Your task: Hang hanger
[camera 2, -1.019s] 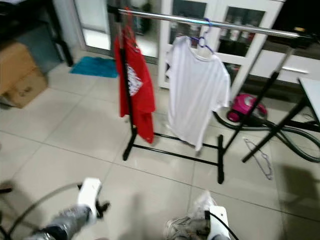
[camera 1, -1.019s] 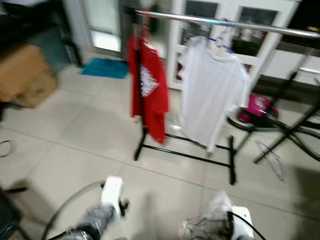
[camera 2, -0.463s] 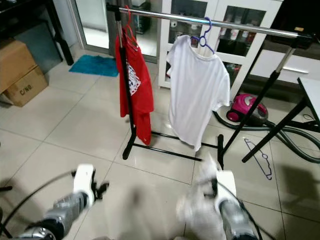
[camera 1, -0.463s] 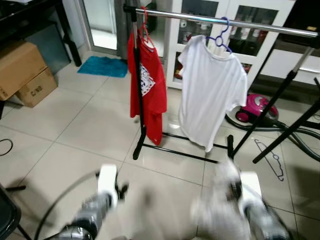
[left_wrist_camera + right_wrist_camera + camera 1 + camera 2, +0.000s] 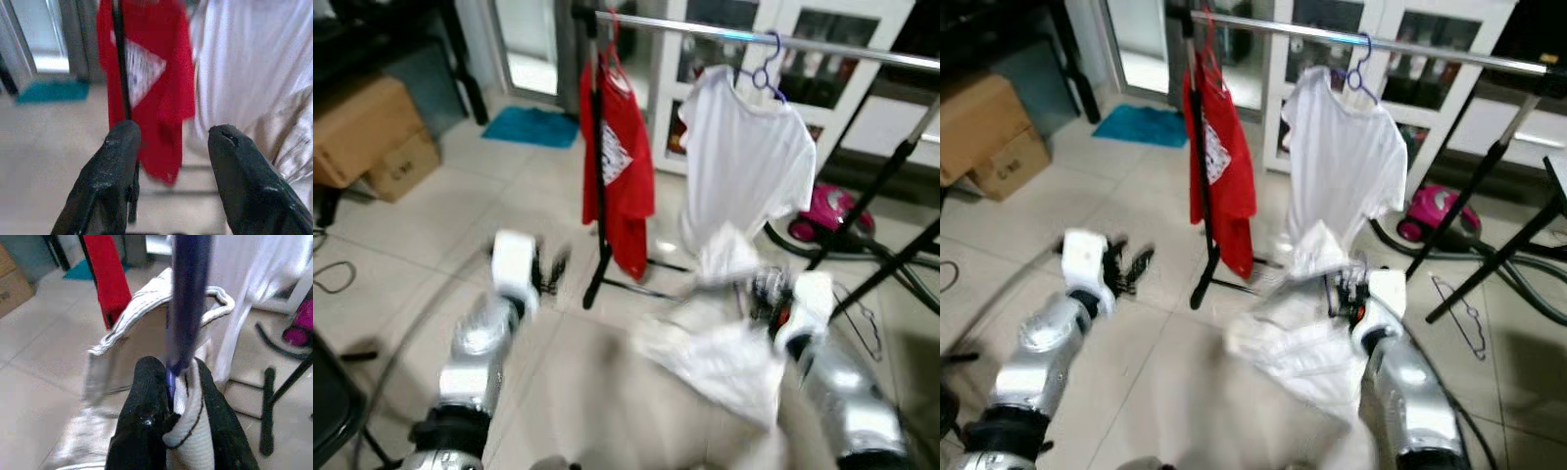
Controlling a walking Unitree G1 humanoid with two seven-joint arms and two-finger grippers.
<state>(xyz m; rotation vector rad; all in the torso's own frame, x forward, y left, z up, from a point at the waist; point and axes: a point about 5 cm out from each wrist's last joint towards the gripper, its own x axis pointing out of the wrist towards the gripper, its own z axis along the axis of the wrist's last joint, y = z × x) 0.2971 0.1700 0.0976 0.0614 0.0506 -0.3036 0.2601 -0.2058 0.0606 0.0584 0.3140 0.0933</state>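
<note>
Both silver arms were raised in front of the robot, reaching toward the clothes rack (image 5: 1203,245). The right gripper (image 5: 168,396) had its two black fingers pinched together on a blue-purple hanger (image 5: 185,303) and on the collar of a pale shirt (image 5: 1298,348) that the hanger carried. The shirt hung loosely below the gripper, bunched and blurred, over the tiled floor (image 5: 1185,372) just in front of the rack's base. The left gripper (image 5: 171,142) was held out level with its fingers set wide apart and nothing between them.

The hanger was a thin, dark blue-purple bar rising upright out of the shirt's ribbed neck; only the right wrist view showed it clearly, and its hook could not be made out.

The head views showed the rack's silver rail (image 5: 862,51) across the top, with a red shirt (image 5: 619,176) at its left end and a white T-shirt (image 5: 744,166) on a blue hanger beside it. Through the left wrist view, the red shirt appeared between the open fingers, against the rack's black upright. Another hanger (image 5: 1457,315) lay on the floor to the right.
</note>
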